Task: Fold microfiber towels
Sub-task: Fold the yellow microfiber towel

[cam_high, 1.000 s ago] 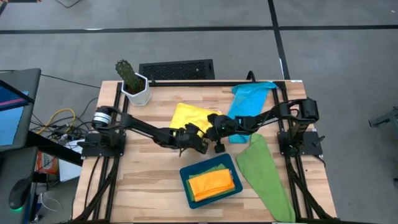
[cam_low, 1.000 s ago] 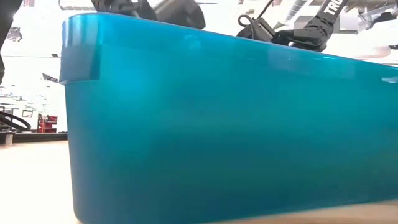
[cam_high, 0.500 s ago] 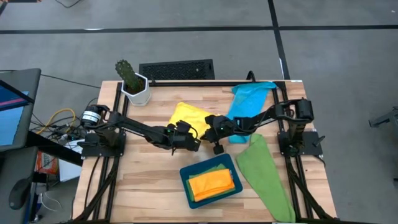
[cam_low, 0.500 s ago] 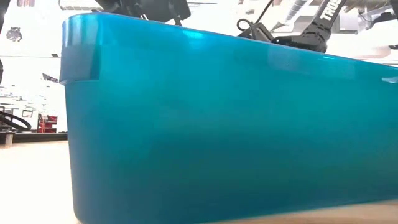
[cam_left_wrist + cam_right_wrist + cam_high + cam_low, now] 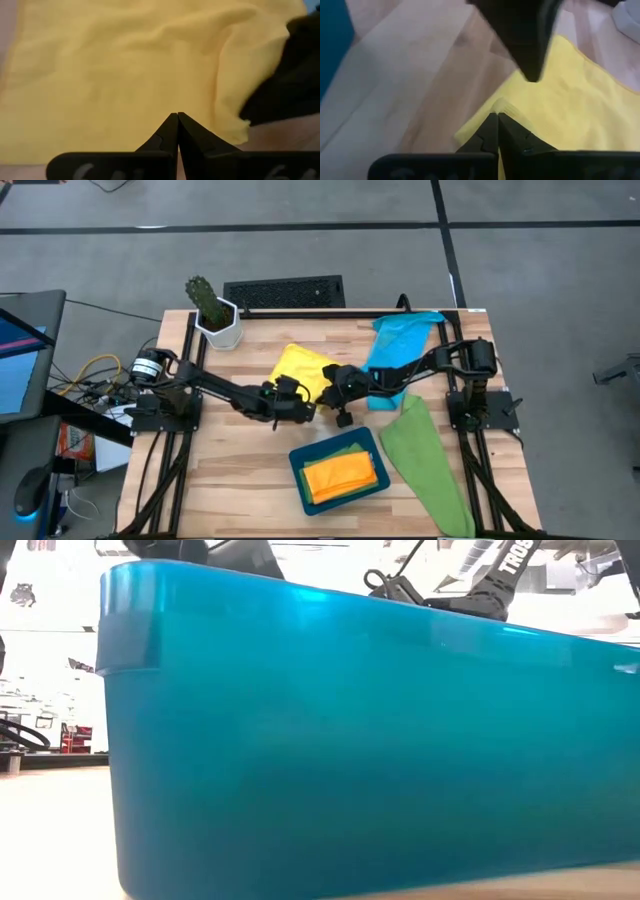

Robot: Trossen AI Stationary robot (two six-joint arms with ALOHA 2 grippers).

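Right now the left pincer [image 5: 290,393] is hovering clenched and empty at the yellow towel's [image 5: 300,368] near edge, mid-table [image 5: 230,470]. Just beside it the right pincer [image 5: 338,386] is pinching that towel's folded corner, its jaws nearly closed. To fold cleanly, I'd say the right one should be lifting the corner low and carrying it straight across, while the left is pinning the opposite edge flat. The yellow cloth is lying soft and rumpled, its nap fuzzy. An orange towel [image 5: 340,476] is sitting folded in the rigid teal tray [image 5: 297,460]; the blue towel [image 5: 400,340] and green towel [image 5: 425,465] are sprawling limp at the right.
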